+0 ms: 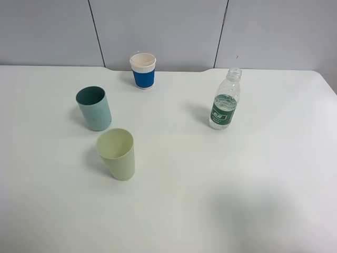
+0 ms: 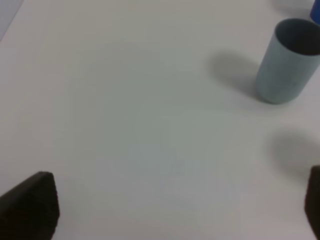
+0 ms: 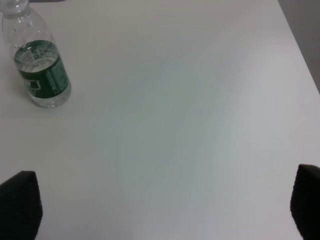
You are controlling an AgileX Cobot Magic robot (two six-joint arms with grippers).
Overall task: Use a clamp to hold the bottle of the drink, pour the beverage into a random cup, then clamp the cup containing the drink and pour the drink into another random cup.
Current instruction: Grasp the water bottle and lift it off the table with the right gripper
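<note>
And here's the paper cup, standing upright at the far side of the table, a little left of centre. It has a blue band around the body, a white ribbed collar above it and a pale, open mouth. It casts a soft shadow to its left. The table is plain white and matte, and its far edge steps in slightly just behind the cup. Beyond it rises a grey wall, split into panels by two thin dark seams running slightly aslant.

Clear plastic bottle, matt plastic tumblers, smooth white table
</note>
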